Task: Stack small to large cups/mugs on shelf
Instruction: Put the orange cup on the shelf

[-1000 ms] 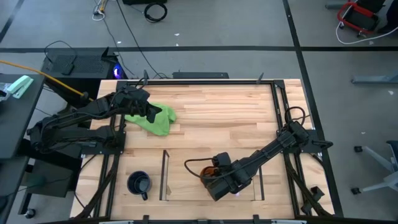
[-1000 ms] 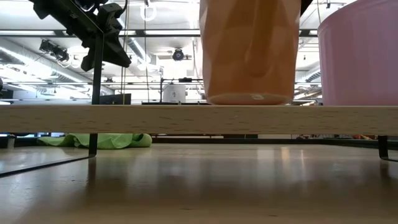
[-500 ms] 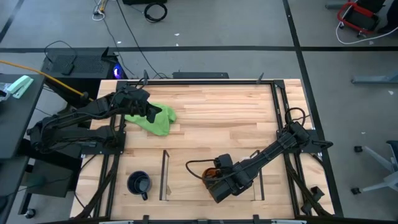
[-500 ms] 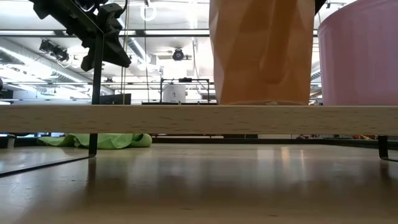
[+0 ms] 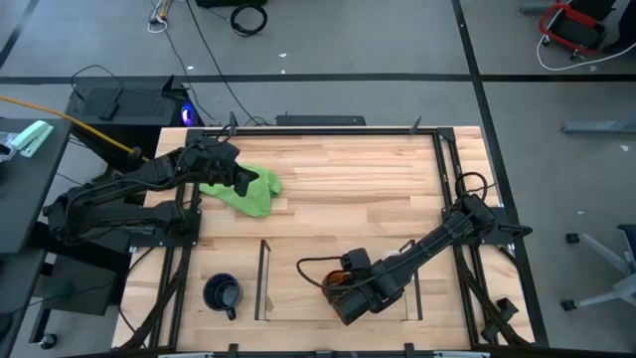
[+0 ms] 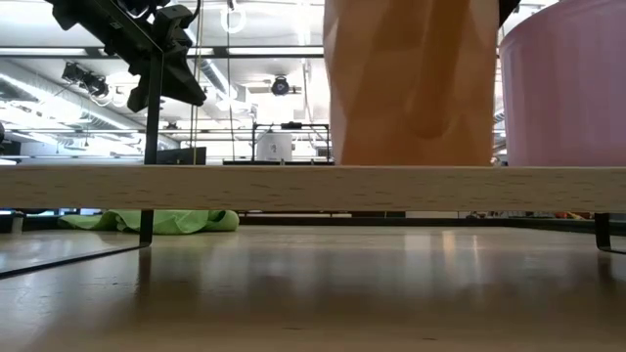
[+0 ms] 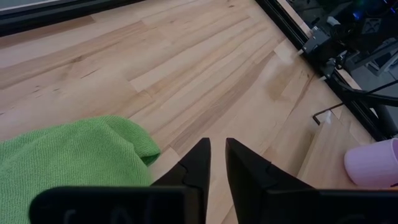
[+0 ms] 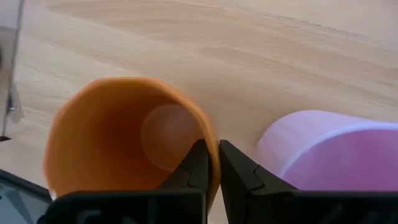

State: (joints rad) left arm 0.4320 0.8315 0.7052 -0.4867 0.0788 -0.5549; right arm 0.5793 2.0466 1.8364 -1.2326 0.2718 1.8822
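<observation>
Right gripper (image 8: 211, 163) fingers pinching rim of small orange mug (image 8: 124, 137) on light wooden shelf (image 6: 313, 187), beside lilac-purple mug (image 8: 329, 149). Left gripper (image 7: 217, 163) nearly closed, empty, above green cloth (image 7: 68, 155).

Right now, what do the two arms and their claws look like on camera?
Both arms are dark, nearly black, jointed links with black cables looped along them. The left claw has two slim, tapered black fingers ahead of a blocky black housing. The right claw has the same matte black wedge-shaped fingers. No markings or labels show on either arm.
</observation>
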